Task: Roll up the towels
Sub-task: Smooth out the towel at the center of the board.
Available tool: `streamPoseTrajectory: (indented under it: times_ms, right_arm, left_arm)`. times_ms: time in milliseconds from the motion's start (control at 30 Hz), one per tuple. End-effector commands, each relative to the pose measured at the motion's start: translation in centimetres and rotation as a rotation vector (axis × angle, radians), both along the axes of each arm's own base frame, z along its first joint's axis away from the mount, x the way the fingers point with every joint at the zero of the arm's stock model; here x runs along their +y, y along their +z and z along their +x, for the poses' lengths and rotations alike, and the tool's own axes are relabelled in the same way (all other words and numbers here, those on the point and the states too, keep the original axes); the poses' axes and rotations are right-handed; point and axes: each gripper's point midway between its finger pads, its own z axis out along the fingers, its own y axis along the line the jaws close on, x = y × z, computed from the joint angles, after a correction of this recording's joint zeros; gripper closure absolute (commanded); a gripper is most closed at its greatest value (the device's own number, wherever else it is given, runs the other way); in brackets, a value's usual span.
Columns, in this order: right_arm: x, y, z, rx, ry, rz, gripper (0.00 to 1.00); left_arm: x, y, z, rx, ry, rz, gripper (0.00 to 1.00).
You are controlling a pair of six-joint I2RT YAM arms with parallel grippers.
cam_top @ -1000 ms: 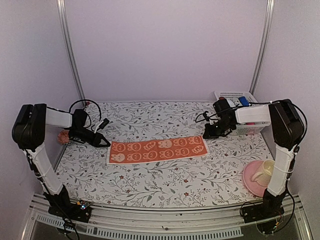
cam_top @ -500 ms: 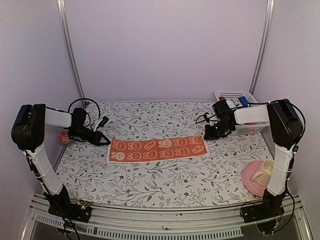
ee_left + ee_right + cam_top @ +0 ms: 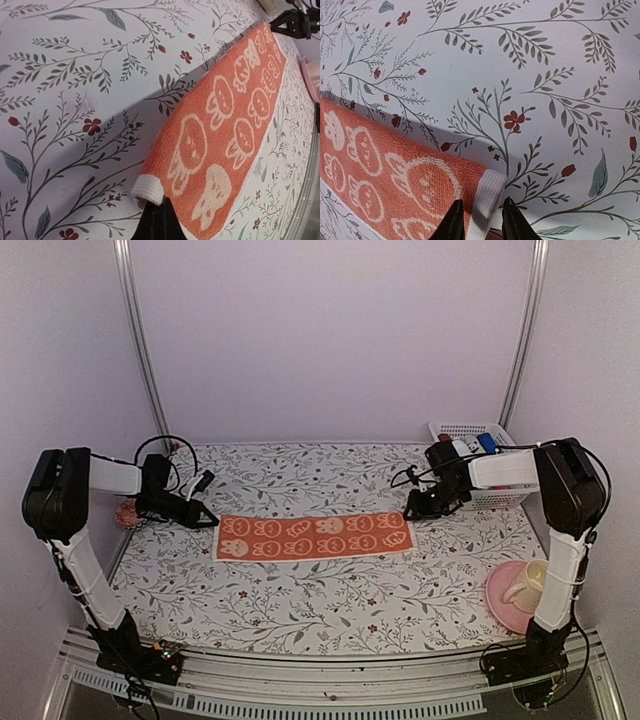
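Top external view: the flowered table [image 3: 320,600] fills the middle of the frame and is closed by pale walls at the back and at both sides. The orange towel [image 3: 315,537] lies across the centre as one long flat strip, not rolled, and its long edges run almost level in the picture. Above the strip the bare table reaches to the back wall, and below it a wide bare band goes down to the rail at the bottom.

At the right, a white basket [image 3: 470,430] stands at the back wall, just behind the right arm. A pink plate [image 3: 500,605] with a pale cup [image 3: 525,585] on it sits in the lower right, well apart from the towel.

The left gripper [image 3: 208,519] meets the upper left corner of the strip. In the left wrist view its jaws are pressed together on the curled white hem [image 3: 147,187], and the far long edge is a little raised with a shadow under it.

The right gripper [image 3: 412,512] is at the upper right corner. In the right wrist view its fingers [image 3: 454,220] stand a little apart, and the white end hem [image 3: 487,192] lies loosely between them.
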Motion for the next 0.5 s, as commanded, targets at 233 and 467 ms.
streamPoseTrajectory:
  times_ms: [233,467]
  right_arm:
    - [0.5,-1.1,0.3,0.025,-0.003,0.033,0.91]
    - [-0.3,-1.7,0.4,0.022,-0.037,-0.008,0.97]
  left_arm:
    - [0.8,-0.5,1.0,-0.022,0.031,0.031,1.0]
    - [1.4,-1.1,1.8,-0.037,0.059,0.064,1.0]
